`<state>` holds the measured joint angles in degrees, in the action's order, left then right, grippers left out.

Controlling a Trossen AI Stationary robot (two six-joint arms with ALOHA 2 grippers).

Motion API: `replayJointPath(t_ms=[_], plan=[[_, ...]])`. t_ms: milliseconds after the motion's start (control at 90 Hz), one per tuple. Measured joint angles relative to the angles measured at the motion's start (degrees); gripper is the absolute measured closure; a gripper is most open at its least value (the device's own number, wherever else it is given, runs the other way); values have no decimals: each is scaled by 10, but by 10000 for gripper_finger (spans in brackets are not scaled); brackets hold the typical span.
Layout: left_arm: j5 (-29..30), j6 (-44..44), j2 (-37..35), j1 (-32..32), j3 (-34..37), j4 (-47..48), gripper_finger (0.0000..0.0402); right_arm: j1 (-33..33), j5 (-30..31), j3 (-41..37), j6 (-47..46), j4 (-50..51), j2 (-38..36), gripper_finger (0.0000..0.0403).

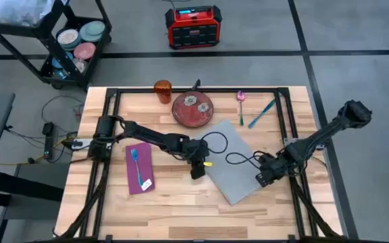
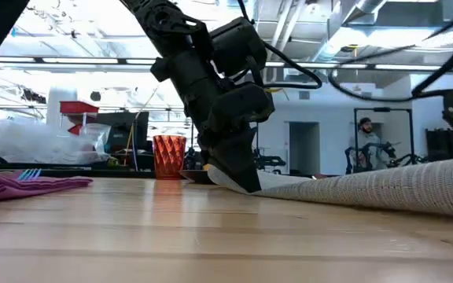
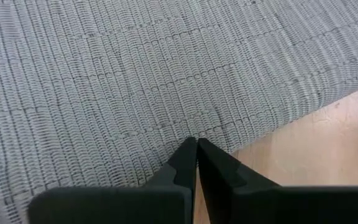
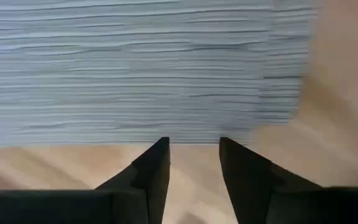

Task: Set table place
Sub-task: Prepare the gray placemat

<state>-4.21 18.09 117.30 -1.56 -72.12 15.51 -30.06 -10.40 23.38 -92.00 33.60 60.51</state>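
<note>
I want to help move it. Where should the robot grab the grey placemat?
Probably the thin edge: the placemat lies flat, so only its border fits between fingers. The left gripper is shut on one edge; the open right gripper faces the adjoining edge.

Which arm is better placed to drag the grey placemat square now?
Left, probably. The left gripper is pinched shut on the placemat edge, while the right gripper sits open at the adjoining edge, gripping nothing.

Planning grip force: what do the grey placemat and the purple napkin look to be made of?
The placemat looks like woven vinyl or coarse synthetic fibre: ribbed weave, matte, and its edge lifts stiffly where the left gripper pinches it. The napkin looks like soft cloth, lying in rumpled folds.
</note>
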Motion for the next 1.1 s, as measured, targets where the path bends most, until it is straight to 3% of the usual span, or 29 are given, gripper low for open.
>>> replayJointPath(t_ms=[211,478,722,856,1100], plan=[[0,0,0,0,0,0,402,-5,1,0,-8,-4,18,275],[0,-3,0,0,0,0,402,-59,6,0,-54,-103,37,275],[1,-3,0,-1,0,0,402,-147,87,0,-185,-128,61,276],[1,-3,0,-2,0,0,402,-188,212,0,-290,-184,96,276],[1,-3,0,-2,0,0,401,-153,277,0,-282,-344,185,276]])
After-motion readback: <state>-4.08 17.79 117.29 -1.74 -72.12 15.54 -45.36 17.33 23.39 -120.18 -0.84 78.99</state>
